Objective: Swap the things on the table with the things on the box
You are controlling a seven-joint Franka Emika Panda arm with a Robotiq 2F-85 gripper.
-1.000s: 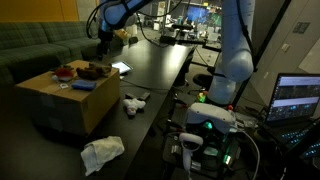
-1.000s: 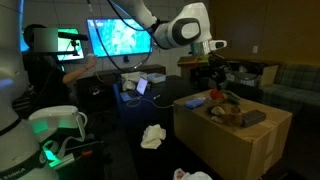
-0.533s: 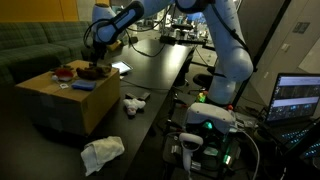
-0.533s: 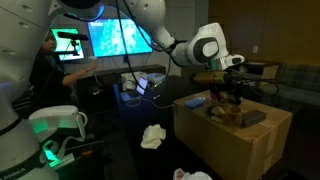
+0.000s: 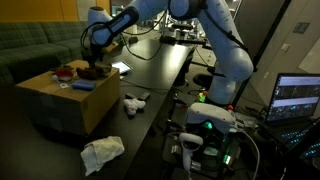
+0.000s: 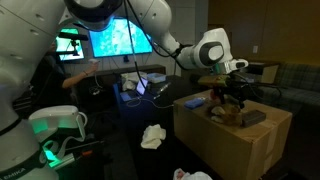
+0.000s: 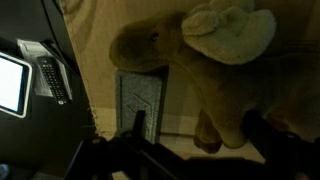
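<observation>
The tan box [image 5: 55, 100] [image 6: 225, 145] carries a brown plush toy [image 5: 94, 71] [image 6: 233, 116] [image 7: 160, 45], a red thing [image 5: 65, 72] [image 6: 212, 94] and a blue-grey book [image 5: 82, 86] [image 6: 256, 118] [image 7: 140, 100]. My gripper [image 5: 93, 62] [image 6: 232, 95] [image 7: 200, 130] hangs open just above the plush toy. In the wrist view the toy's leg lies between the dark fingers [image 7: 135, 125]. On the black table [image 5: 155, 70] lie a crumpled white cloth [image 5: 103, 152] [image 6: 153, 136] and a small white thing [image 5: 134, 103].
A remote [image 7: 52, 80] and a lit tablet [image 7: 10, 85] lie on the table beside the box. Monitors [image 6: 120, 40] and a laptop [image 5: 298, 98] stand around. The robot base [image 5: 215, 115] is near the table's edge. A couch [image 5: 35, 45] is behind the box.
The arm has swung from behind the box down over its top. The gripper now hovers over the plush toy, still open. The things on the box and table have not moved.
</observation>
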